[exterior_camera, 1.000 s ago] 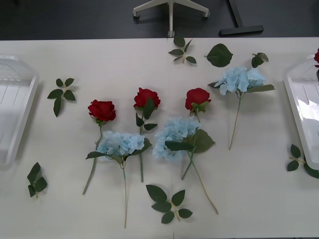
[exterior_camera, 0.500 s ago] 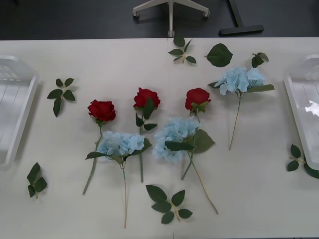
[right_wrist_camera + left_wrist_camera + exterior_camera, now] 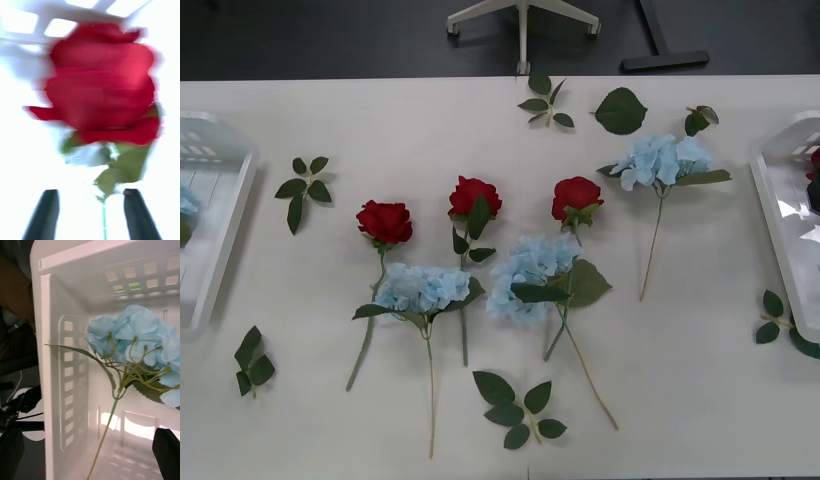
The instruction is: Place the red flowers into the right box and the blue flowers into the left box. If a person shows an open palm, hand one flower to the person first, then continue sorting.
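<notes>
Comparing the front view with half a second back, a blue flower head (image 3: 186, 203) has newly appeared inside the left box (image 3: 220, 245) at the bench's left edge, and a red flower (image 3: 814, 163) has come into the right box (image 3: 780, 215) at the right edge. The left pincer (image 3: 90, 450) stands wide, its dark fingers apart at either side of the stem, the blue flower (image 3: 138, 341) lying released in the box. The right pincer (image 3: 92, 215) is only about half open behind its rose (image 3: 103, 82). Judging by this, one flower of each colour is delivered; three roses (image 3: 385, 221) and three hydrangeas (image 3: 420, 288) lie mid-bench.
</notes>
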Available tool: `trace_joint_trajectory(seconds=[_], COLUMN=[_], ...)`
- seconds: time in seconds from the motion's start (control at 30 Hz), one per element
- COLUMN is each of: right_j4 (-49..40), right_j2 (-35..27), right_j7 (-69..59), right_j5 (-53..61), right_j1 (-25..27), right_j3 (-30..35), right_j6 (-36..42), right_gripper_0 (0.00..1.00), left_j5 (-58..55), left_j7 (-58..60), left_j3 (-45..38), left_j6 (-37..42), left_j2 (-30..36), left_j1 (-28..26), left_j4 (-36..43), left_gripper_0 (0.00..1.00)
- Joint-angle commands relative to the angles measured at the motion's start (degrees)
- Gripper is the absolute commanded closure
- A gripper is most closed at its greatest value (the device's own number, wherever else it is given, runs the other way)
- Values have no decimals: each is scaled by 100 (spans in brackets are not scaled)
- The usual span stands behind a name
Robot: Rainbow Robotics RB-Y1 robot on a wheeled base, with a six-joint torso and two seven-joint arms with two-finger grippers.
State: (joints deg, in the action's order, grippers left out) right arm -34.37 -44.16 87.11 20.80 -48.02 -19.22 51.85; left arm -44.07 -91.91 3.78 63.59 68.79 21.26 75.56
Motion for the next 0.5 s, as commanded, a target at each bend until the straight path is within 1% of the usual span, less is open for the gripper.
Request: trace_joint_trajectory(seconds=[0.03,0.1,0.17,0.27,0.4,0.5], right_j4=[-702,-1107,-1405,-2021,-2574,-3005], right_j2=[-462,-620,-735,-867,-752,-585], right_j7=[869,1159,1344,1599,1432,975], right_j5=[609,996,1312,2060,2894,3176], right_j1=[-278,-278,-278,-278,-199,21], right_j3=[234,305,340,349,340,340], right_j6=[643,1108,1416,2058,2805,3060], right_gripper_0=[0,0,0,0,0,0], left_j5=[-682,-972,-1104,-1007,-594,-313], left_j7=[-179,208,569,1377,2159,2546], left_j3=[-519,-668,-765,-782,-589,-290], left_j6=[180,382,505,558,619,821], left_j2=[47,-41,-147,-393,-709,-858], left_j1=[80,10,-69,-324,-552,-526], left_j4=[178,371,574,1242,2033,2375], left_gripper_0=[0,0,0,0,0,0])
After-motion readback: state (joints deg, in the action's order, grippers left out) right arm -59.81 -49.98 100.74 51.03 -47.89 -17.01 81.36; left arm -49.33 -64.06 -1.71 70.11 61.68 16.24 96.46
